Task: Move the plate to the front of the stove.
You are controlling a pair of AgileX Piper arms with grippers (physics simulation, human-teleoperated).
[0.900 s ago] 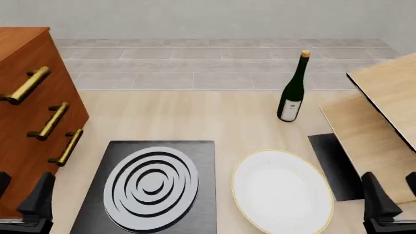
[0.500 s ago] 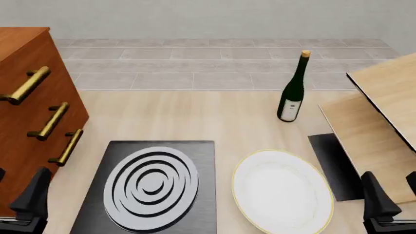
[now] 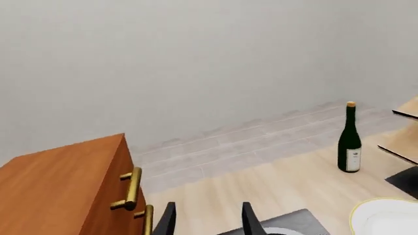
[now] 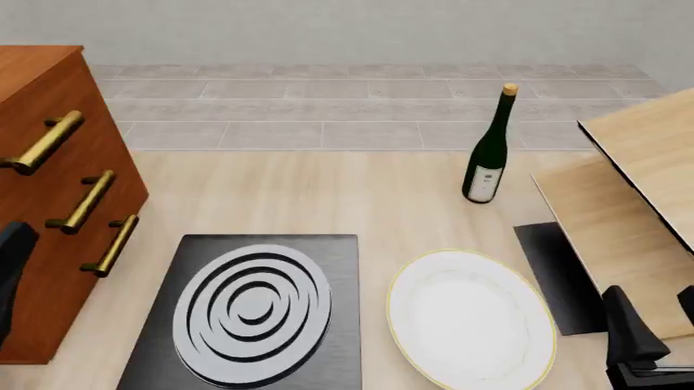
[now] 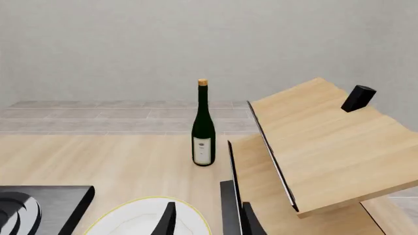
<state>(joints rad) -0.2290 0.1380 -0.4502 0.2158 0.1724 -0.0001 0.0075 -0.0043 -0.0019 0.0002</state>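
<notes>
White and smooth with a thin gold edge, the round plate (image 4: 470,318) lies flat on the pale wood-grain table (image 4: 325,195) just right of the stove (image 4: 252,313), a matte black square slab carrying a silver-grey burner of concentric rings. Both claws are parted and hold nothing: the left gripper (image 3: 207,219) shows two dark fingers with a clear gap above the stove's far edge, and the right gripper (image 5: 207,220) hangs spread over the plate's rim. Behind stand a dark green glass bottle (image 4: 487,150) with a gold cap, and an orange-brown wooden cabinet (image 4: 49,187) with brass bar handles.
</notes>
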